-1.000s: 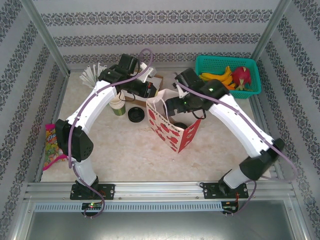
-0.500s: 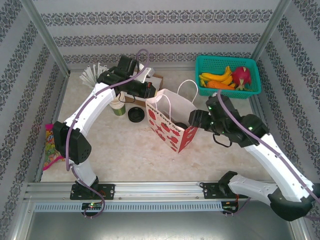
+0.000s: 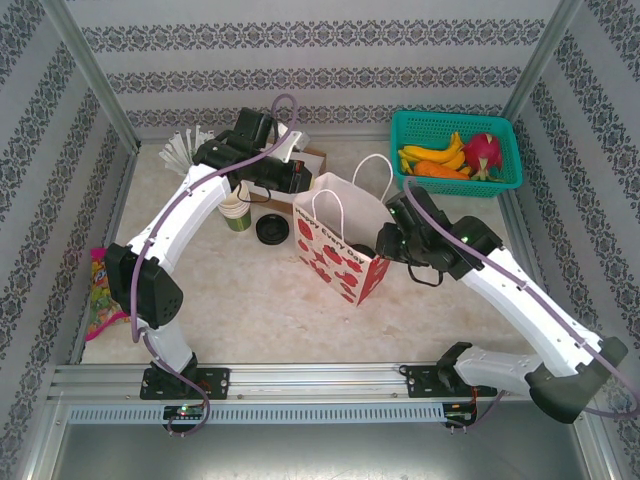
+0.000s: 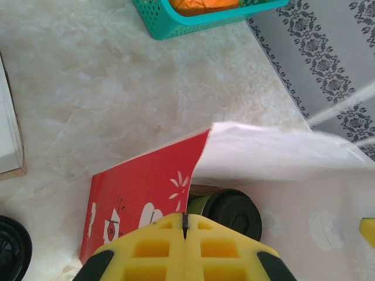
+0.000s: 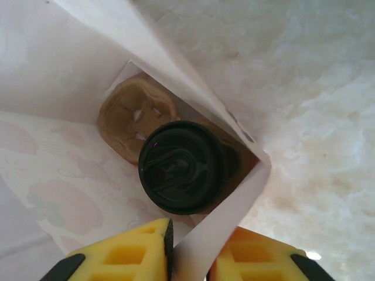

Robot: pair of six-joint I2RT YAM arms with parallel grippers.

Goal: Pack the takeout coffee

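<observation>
Two arms curled in over the counter (image 3: 250, 300), both busy at the paper bag (image 3: 335, 250) at centre frame. Standing upright, mouth up, red side panel toward lower right, handles loose above. Teal basket (image 3: 455, 186) of fruit parked upper right, well apart, out of play. At the bag's upper-left rim, left pincer (image 4: 183, 225) squeezed fully closed; cannot tell whether any paper is caught in it. On the bag's right-hand edge, right pincer (image 5: 190, 246) still closing, white paper between the yellow pads (image 5: 129, 252) but not yet clamped, most likely to hold the mouth wide and the way in clear. Down inside, cardboard carrier (image 5: 136, 111) on the bag floor, and takeout coffee (image 5: 183, 167) seated upright in it, black lid up. Out on the counter, left of the bag: cream-and-green cup (image 3: 236, 215) with a loose black lid (image 3: 271, 230) just beside it, probably next to pack.
</observation>
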